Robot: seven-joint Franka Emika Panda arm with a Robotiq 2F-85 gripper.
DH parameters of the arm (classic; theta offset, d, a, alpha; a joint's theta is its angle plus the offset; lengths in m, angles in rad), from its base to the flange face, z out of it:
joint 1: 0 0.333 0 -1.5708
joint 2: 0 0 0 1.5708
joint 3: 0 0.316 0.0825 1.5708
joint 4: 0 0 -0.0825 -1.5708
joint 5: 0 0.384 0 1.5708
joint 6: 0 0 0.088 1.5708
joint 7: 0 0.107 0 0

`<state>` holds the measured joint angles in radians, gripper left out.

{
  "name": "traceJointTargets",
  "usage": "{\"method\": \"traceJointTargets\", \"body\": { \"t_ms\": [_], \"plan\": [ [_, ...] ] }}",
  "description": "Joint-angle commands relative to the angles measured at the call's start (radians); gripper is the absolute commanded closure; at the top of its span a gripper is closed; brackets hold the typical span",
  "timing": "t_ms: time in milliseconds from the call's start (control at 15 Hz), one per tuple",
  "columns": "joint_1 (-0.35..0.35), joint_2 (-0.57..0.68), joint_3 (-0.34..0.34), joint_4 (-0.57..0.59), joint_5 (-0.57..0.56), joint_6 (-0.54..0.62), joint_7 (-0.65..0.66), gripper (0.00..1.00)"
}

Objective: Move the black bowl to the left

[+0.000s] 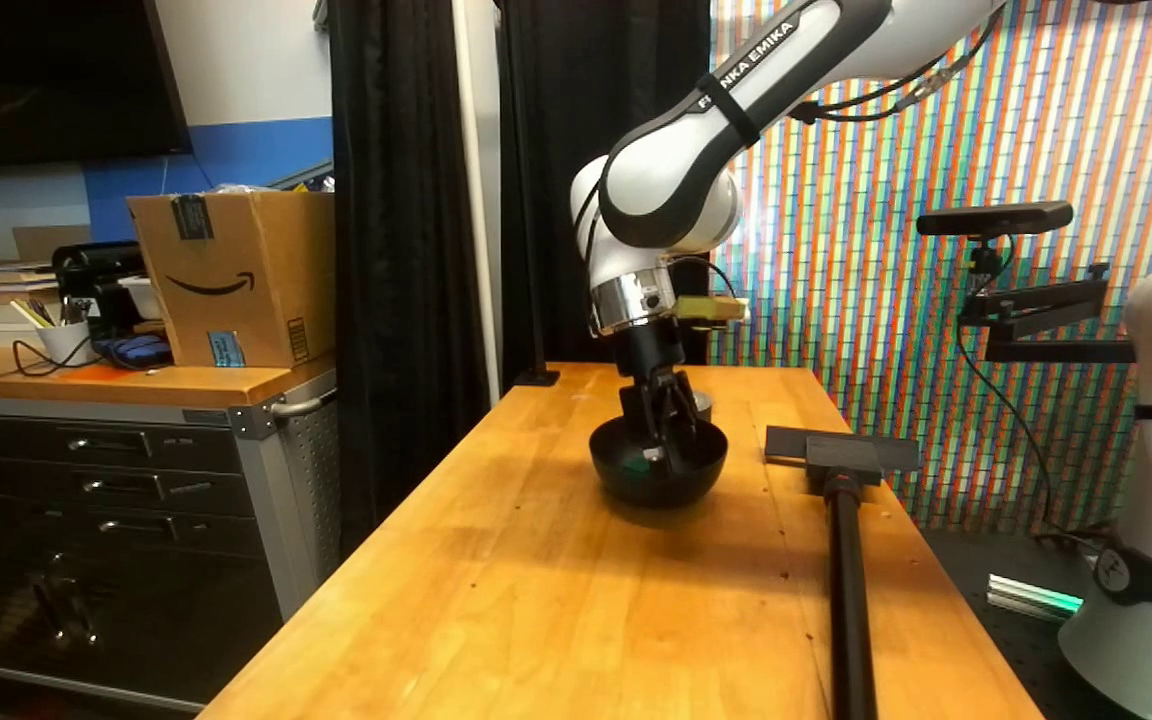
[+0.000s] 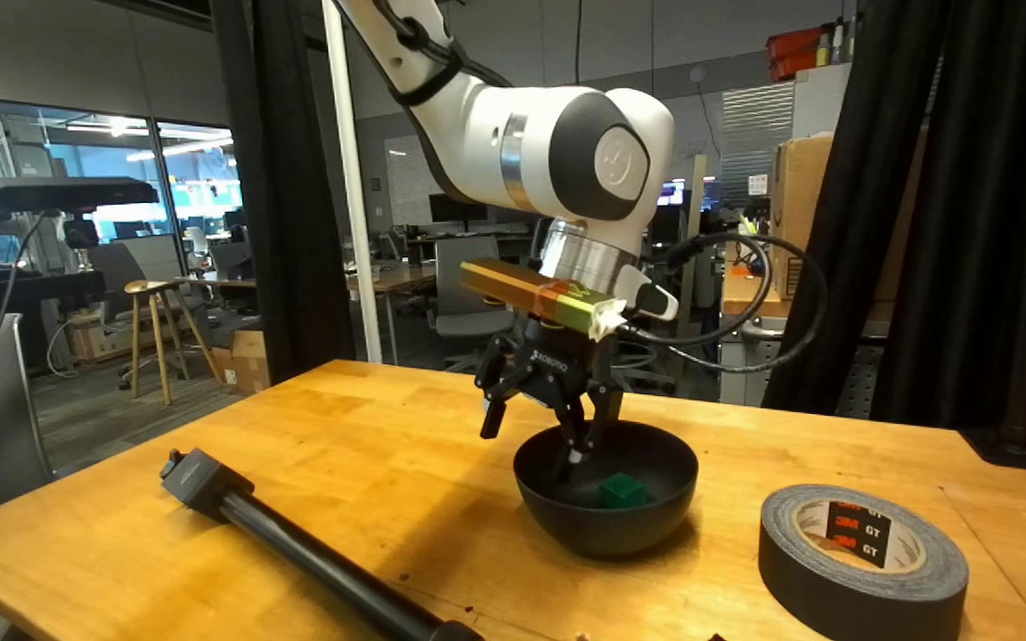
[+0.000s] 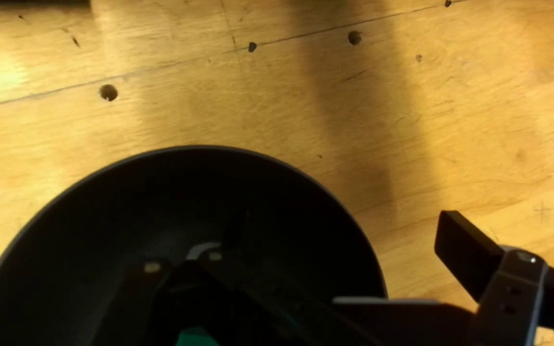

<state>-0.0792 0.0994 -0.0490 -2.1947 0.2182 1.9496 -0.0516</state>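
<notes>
In an exterior view, the black bowl (image 1: pixel 641 490) sits mid-frame, a black T-headed tool (image 1: pixel 846 560) at right. In an exterior view, my gripper (image 2: pixel 533 439), spread wide, straddles its rim; a green cube (image 2: pixel 622 491) lies inside, a 3M tape roll (image 2: pixel 860 596) lower right. In the wrist view, its circular mouth faces up.

Arm (image 1: pixel 664 178) is showing rounded white shells and black panels (image 2: pixel 574 162); white FRANKA EMIKA lettering (image 1: pixel 766 52) is running along one, a black strap (image 1: pixel 729 108) partly crossing it. Silver collar (image 2: pixel 580 256) is gleaming above the black gripper (image 2: pixel 533 441), which is bearing pale ROBOTIQ letters (image 2: pixel 550 361). Black cables (image 2: pixel 823 294) are looping near an orange-to-yellow block (image 2: pixel 531 291) with a white end.
</notes>
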Motion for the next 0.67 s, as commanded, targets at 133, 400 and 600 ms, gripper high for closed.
{"method": "traceJointTargets", "body": {
  "t_ms": [133,400,600],
  "plan": [
    [-0.017,0.023,-0.014,0.009,0.024,-0.014,-0.025,0.00],
    [-0.014,0.023,-0.010,0.005,0.027,-0.014,-0.019,0.00],
    [-0.009,0.028,-0.007,0.010,0.019,-0.013,-0.009,0.00]
  ]
}}
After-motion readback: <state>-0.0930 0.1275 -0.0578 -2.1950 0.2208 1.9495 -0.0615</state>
